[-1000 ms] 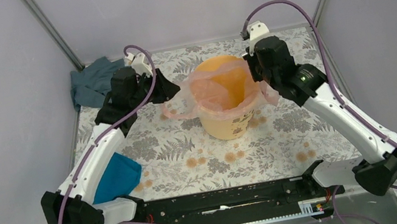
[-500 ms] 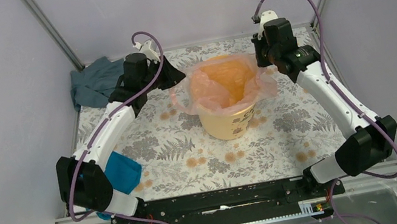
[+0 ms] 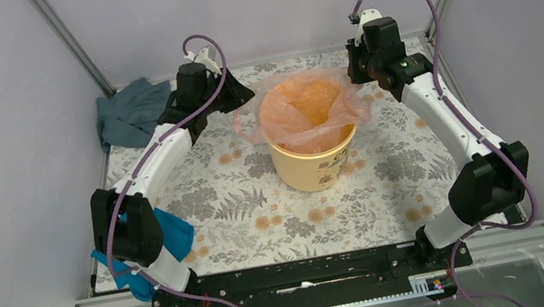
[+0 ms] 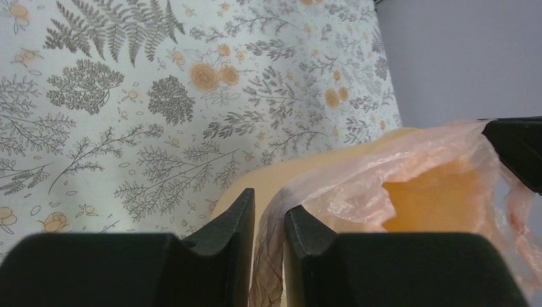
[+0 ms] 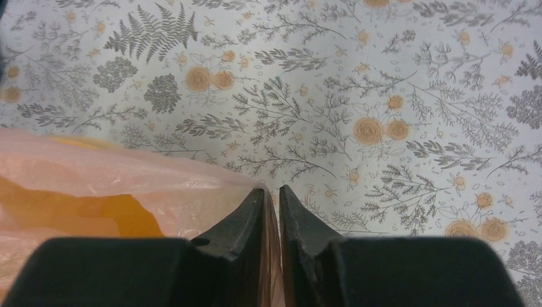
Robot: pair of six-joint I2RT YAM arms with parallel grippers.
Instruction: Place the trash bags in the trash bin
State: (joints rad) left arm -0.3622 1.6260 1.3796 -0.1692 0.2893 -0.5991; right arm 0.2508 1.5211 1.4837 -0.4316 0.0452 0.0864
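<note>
- grey-blue cloth [image 3: 128, 111] in the far left corner, teal cloth [image 3: 172, 230] by the left arm base; both well apart from the bin, nothing blocking.
- left claw [image 4: 268, 201] narrow, pinching the bag's left edge; bag lies to its right.
- trash bag [image 3: 299, 111] stretched left-right across the mouth of the trash bin [image 3: 313, 167], mid-desk [image 3: 261, 206], body sagging inside.
- right claw [image 5: 273, 190] narrow, film between its fingers at the right rim; both arms equally near.

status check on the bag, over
left pincer, right pincer: narrow gap, film in it, grip unclear. trash bag spread over trash bin mouth. grey-blue cloth, teal cloth off left, clear.
</note>
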